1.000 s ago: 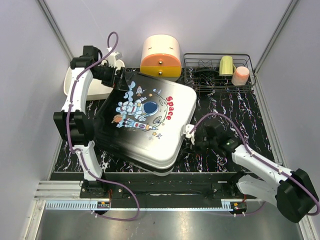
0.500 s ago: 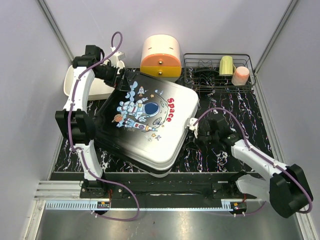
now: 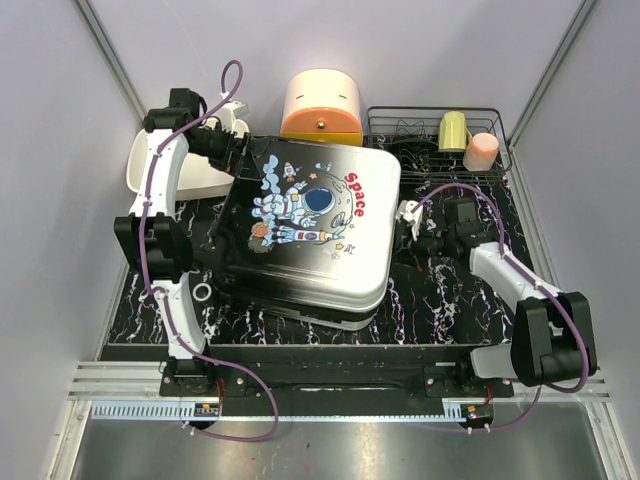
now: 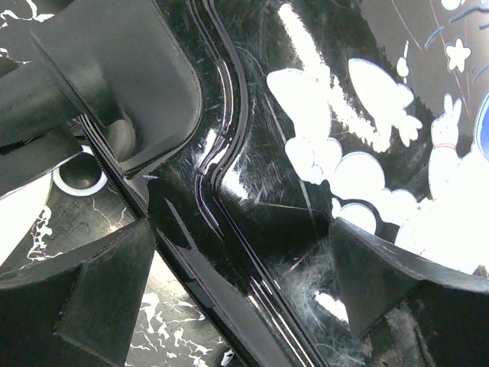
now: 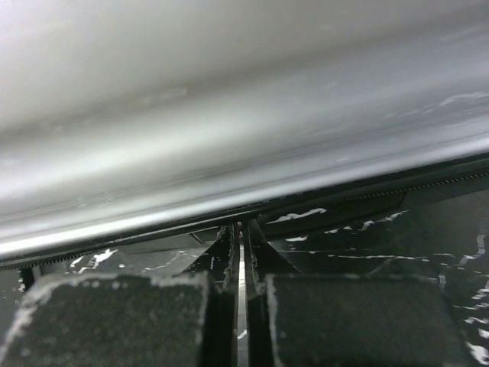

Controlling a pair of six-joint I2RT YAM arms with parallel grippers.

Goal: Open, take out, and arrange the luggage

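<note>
Pale lilac walls [image 3: 400, 50] on three sides; black white-veined tabletop [image 3: 440, 312]; grey metal shelf [image 3: 330, 450] along near edge.

Red "Space" lettering on luggage [image 3: 310, 225] shell.

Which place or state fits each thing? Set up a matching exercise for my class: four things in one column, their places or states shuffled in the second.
Things: 1 luggage; 2 pink cup; 3 left claw; 4 right claw.
Places or states: A shut; B in the wire rack; C open; D lying on the middle of the table.
Pairs: 1-D; 2-B; 3-C; 4-A.
</note>
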